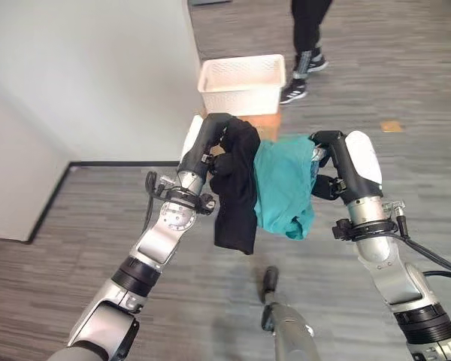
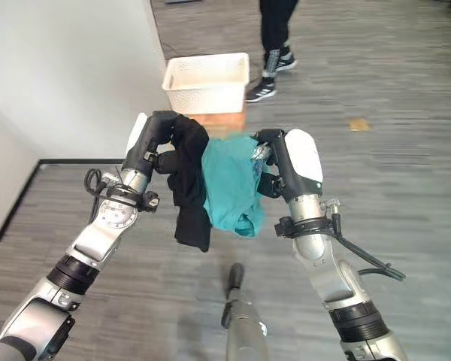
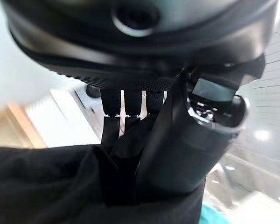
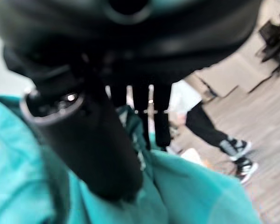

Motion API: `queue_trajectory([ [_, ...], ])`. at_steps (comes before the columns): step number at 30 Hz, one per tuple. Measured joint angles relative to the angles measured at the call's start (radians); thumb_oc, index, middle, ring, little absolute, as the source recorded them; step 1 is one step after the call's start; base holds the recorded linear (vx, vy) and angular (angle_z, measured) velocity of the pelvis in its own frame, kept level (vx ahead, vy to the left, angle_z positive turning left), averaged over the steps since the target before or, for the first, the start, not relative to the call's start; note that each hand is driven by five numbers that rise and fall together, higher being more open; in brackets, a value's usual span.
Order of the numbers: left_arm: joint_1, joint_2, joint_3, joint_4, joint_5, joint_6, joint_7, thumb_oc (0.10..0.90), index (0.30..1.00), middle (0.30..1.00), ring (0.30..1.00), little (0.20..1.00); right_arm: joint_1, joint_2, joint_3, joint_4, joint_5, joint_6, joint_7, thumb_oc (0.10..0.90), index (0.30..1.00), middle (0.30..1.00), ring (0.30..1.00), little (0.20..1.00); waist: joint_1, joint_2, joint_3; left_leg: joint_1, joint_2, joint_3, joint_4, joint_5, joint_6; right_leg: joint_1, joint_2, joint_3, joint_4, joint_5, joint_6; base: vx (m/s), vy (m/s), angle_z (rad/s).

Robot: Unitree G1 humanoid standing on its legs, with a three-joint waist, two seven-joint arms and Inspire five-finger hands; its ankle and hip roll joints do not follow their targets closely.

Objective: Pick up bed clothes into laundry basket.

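**Black and teal cloth held up over the floor, basket ahead**

Black fabric comes first from the left — a black garment (image 1: 237,184) hangs in a long fold from the left robot hand (image 1: 210,143), whose fingers are curled over its top edge. The left wrist view shows those fingers (image 3: 113,119) and the thumb pressed down into the dark cloth, clamped on it. The garment's lower end dangles free, well above the grey wood-look floor (image 1: 75,241).

Just beside it, touching along one edge, hangs a teal garment (image 1: 284,184). Its right side is bunched against the right robot hand (image 1: 332,162), which is closed on it; in the right wrist view the thumb (image 4: 84,140) and fingers lie on teal cloth and pinch it. Both robot hands are raised at about the same height, with the two pieces slung between them.

Farther ahead, beyond the held clothes, a white laundry basket (image 1: 240,83) stands on a low wooden surface (image 1: 264,124) next to a pale wall (image 1: 98,68) — nothing can be made out inside it. To the right of the basket, a person's legs in dark trousers and dark trainers (image 1: 304,56) stand on the floor. A small orange mark (image 1: 391,126) lies on the floor at the far right.
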Motion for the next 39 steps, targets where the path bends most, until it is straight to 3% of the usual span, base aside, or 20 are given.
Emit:
queue_trajectory([
  [1, 0.001, -0.009, -0.001, 0.002, 0.002, 0.01, -0.002, 0.4, 0.3, 0.3, 0.3, 0.3, 0.013, -0.008, -0.01, -0.003, -0.01, 0.014, -0.001, 0.4, 0.3, 0.3, 0.3, 0.3, -0.023, -0.012, 0.006, -0.007, 0.027, -0.049, 0.039, 0.001, -0.031, 0.01, -0.008, 0.018, 0.045, 0.011, -0.056, 0.51, -0.177, 0.68],
  [4, 0.011, -0.016, -0.009, 0.003, 0.003, 0.013, -0.003, 0.4, 0.3, 0.3, 0.3, 0.3, -0.001, -0.015, -0.03, 0.021, -0.029, 0.043, -0.001, 0.4, 0.3, 0.3, 0.3, 0.3, -0.033, -0.034, 0.025, -0.018, 0.09, -0.064, 0.083, 0.052, -0.081, 0.07, 0.006, 0.025, 0.151, -0.119, -0.059, 0.5, -0.299, 0.42],
  [6, 0.022, -0.031, -0.008, 0.001, 0.001, 0.011, 0.004, 0.4, 0.3, 0.3, 0.3, 0.3, -0.018, -0.005, -0.065, 0.047, -0.044, 0.043, -0.016, 0.4, 0.3, 0.3, 0.3, 0.3, -0.032, -0.066, 0.045, -0.201, 0.195, -0.042, 0.608, 0.166, -0.1, 0.221, 0.061, 0.045, 0.101, -0.197, -0.04, 0.48, -0.402, 0.09],
  [7, 0.02, -0.017, -0.008, -0.001, -0.001, 0.01, 0.003, 0.4, 0.3, 0.3, 0.3, 0.3, -0.049, -0.012, -0.062, 0.053, -0.045, 0.047, -0.033, 0.4, 0.3, 0.3, 0.3, 0.3, -0.031, -0.073, 0.049, -0.29, 0.198, -0.088, 0.78, 0.291, -0.067, 0.273, 0.089, 0.063, 0.074, -0.233, -0.064, 0.59, -0.39, -0.23],
  [8, 0.019, -0.009, -0.005, -0.01, -0.001, 0.01, 0.005, 0.4, 0.3, 0.3, 0.3, 0.3, -0.076, -0.013, -0.065, 0.052, -0.045, 0.05, -0.044, 0.4, 0.3, 0.3, 0.3, 0.3, -0.031, -0.077, 0.051, -0.382, 0.199, -0.135, 0.952, 0.341, -0.05, 0.305, 0.11, 0.079, 0.044, -0.218, -0.052, 0.41, -0.163, -0.69],
  [9, 0.015, 0.022, -0.007, -0.02, -0.001, 0.006, 0.019, 0.4, 0.3, 0.3, 0.3, 0.3, -0.121, -0.005, -0.061, 0.03, -0.047, 0.05, -0.069, 0.4, 0.3, 0.3, 0.3, 0.3, -0.008, -0.119, 0.065, -0.508, 0.173, -0.149, 1.055, 0.265, -0.048, 0.376, 0.114, 0.112, 0.002, -0.235, -0.055, 0.42, -0.158, -0.69],
  [10, 0.001, 0.029, -0.013, -0.017, -0.001, 0.005, 0.019, 0.4, 0.3, 0.3, 0.3, 0.3, -0.137, -0.01, -0.064, 0.019, -0.048, 0.048, -0.089, 0.4, 0.3, 0.3, 0.3, 0.3, -0.007, -0.149, 0.081, -0.567, 0.16, -0.151, 1.068, 0.223, 0.01, 0.413, 0.103, 0.127, -0.027, -0.231, -0.054, 0.44, 0.034, -0.75],
  [13, 0.008, 0.053, -0.015, -0.005, -0.002, 0.004, 0.023, 0.4, 0.3, 0.3, 0.3, 0.3, -0.235, -0.013, -0.031, 0.021, -0.047, 0.046, -0.109, 0.4, 0.3, 0.3, 0.3, 0.3, 0.03, -0.19, 0.091, -0.691, 0.144, -0.113, 0.788, 0.141, 0.033, 0.535, 0.085, 0.204, -0.125, -0.229, -0.01, 0.41, 0.11, -0.79],
  [17, 0.042, 0.071, -0.001, -0.019, -0.002, -0.008, 0.023, 0.4, 0.3, 0.3, 0.3, 0.3, -0.268, -0.091, 0.02, 0.035, -0.048, 0.043, -0.126, 0.4, 0.3, 0.3, 0.3, 0.3, 0.073, -0.154, 0.08, -0.681, 0.098, -0.023, -0.007, 0.243, 0.014, 0.737, 0.105, 0.239, -0.253, -0.279, 0.071, 0.53, 0.113, -0.63],
  [19, 0.111, 0.079, 0.003, -0.038, -0.002, -0.005, 0.03, 0.4, 0.3, 0.3, 0.3, 0.3, -0.238, -0.1, 0.043, 0.034, -0.055, 0.057, -0.102, 0.4, 0.3, 0.3, 0.3, 0.3, 0.088, -0.096, 0.051, -0.636, 0.126, 0.046, 0.106, 0.256, 0.165, 0.82, 0.136, 0.247, -0.156, -0.361, 0.121, 0.28, 0.117, -0.67],
  [20, 0.129, 0.081, 0.003, -0.04, -0.001, -0.005, 0.03, 0.4, 0.3, 0.3, 0.3, 0.3, -0.22, -0.091, 0.044, 0.019, -0.06, 0.058, -0.103, 0.4, 0.3, 0.3, 0.3, 0.3, 0.093, -0.091, 0.043, -0.602, 0.117, -0.007, 0.094, 0.393, 0.18, 0.792, 0.114, 0.228, -0.013, -0.421, 0.145, 0.1, 0.106, -0.68],
  [22, 0.134, 0.08, -0.001, -0.044, -0.001, -0.003, 0.047, 0.4, 0.3, 0.3, 0.3, 0.3, -0.219, -0.085, 0.044, -0.02, -0.069, 0.058, -0.104, 0.4, 0.3, 0.3, 0.3, 0.3, 0.074, -0.097, 0.037, -0.563, 0.08, -0.003, 0.071, 0.409, 0.169, 0.632, 0.04, 0.211, 0.352, -0.41, 0.167, 0.01, 0.054, -0.13],
  [23, 0.091, 0.09, -0.015, -0.04, 0.0, -0.001, 0.05, 0.4, 0.3, 0.3, 0.3, 0.3, -0.243, -0.086, 0.039, -0.058, -0.074, 0.052, -0.109, 0.4, 0.3, 0.3, 0.3, 0.3, 0.037, -0.098, 0.038, -0.52, 0.033, -0.023, -0.012, 0.45, 0.18, 0.425, -0.025, 0.238, 0.627, -0.427, 0.229, -0.01, -0.071, 0.31],
  [25, 0.037, 0.084, -0.022, -0.015, 0.001, -0.001, 0.05, 0.4, 0.3, 0.3, 0.3, 0.3, -0.272, -0.09, 0.037, -0.064, -0.073, 0.043, -0.115, 0.4, 0.3, 0.3, 0.3, 0.3, 0.034, -0.099, 0.041, -0.479, -0.009, -0.051, -0.064, 0.45, 0.178, 0.317, -0.066, 0.226, 0.585, -0.493, 0.214, 0.02, -0.107, 0.44],
  [26, -0.023, 0.079, -0.034, 0.004, 0.002, 0.003, 0.049, 0.4, 0.3, 0.3, 0.3, 0.3, -0.281, -0.09, 0.03, -0.052, -0.073, 0.044, -0.132, 0.4, 0.3, 0.3, 0.3, 0.3, 0.023, -0.095, 0.046, -0.462, -0.021, -0.109, -0.064, 0.438, 0.164, 0.273, -0.065, 0.217, 0.397, -0.509, 0.188, 0.14, -0.159, 0.79],
  [27, -0.036, 0.078, -0.033, 0.0, 0.004, 0.002, 0.049, 0.4, 0.3, 0.3, 0.3, 0.3, -0.278, -0.091, 0.029, -0.047, -0.073, 0.046, -0.132, 0.4, 0.3, 0.3, 0.3, 0.3, 0.021, -0.096, 0.049, -0.447, -0.028, -0.14, -0.064, 0.437, 0.163, 0.275, -0.048, 0.223, 0.282, -0.49, 0.17, 0.19, -0.185, 1.29],
  [28, -0.039, 0.077, -0.027, -0.014, 0.009, 0.001, 0.048, 0.4, 0.3, 0.3, 0.3, 0.3, -0.277, -0.095, 0.031, -0.031, -0.073, 0.047, -0.131, 0.4, 0.3, 0.3, 0.3, 0.3, 0.019, -0.095, 0.05, -0.415, -0.032, -0.144, -0.064, 0.393, 0.134, 0.31, -0.033, 0.221, 0.123, -0.403, 0.183, 0.21, -0.162, 0.99],
  [29, -0.035, 0.079, -0.024, -0.02, 0.011, -0.002, 0.048, 0.4, 0.3, 0.3, 0.3, 0.3, -0.277, -0.098, 0.032, -0.01, -0.074, 0.043, -0.13, 0.4, 0.3, 0.3, 0.3, 0.3, 0.038, -0.099, 0.049, -0.382, -0.03, -0.138, -0.064, 0.357, 0.149, 0.349, -0.018, 0.226, 0.064, -0.327, 0.202, 0.11, -0.071, 0.62],
  [32, 0.064, 0.107, -0.02, -0.144, 0.01, -0.032, 0.028, 0.4, 0.3, 0.3, 0.3, 0.3, -0.281, -0.094, 0.035, 0.025, -0.073, 0.026, -0.125, 0.4, 0.3, 0.3, 0.3, 0.3, 0.14, -0.105, 0.037, -0.324, -0.032, -0.119, -0.064, 0.307, 0.122, 0.442, -0.027, 0.225, -0.051, -0.196, 0.207, 0.08, -0.083, -0.13],
  [39, 0.215, 0.114, -0.006, -0.279, 0.036, -0.084, 0.022, 0.4, 0.3, 0.3, 0.3, 0.3, -0.266, -0.092, 0.039, 0.173, -0.073, 0.051, -0.058, 0.4, 0.3, 0.3, 0.3, 0.3, 0.183, -0.1, 0.026, -0.301, -0.025, -0.143, -0.064, 0.311, 0.122, 0.592, 0.007, 0.165, -0.252, -0.136, 0.16, 0.05, -0.068, 0.21],
])
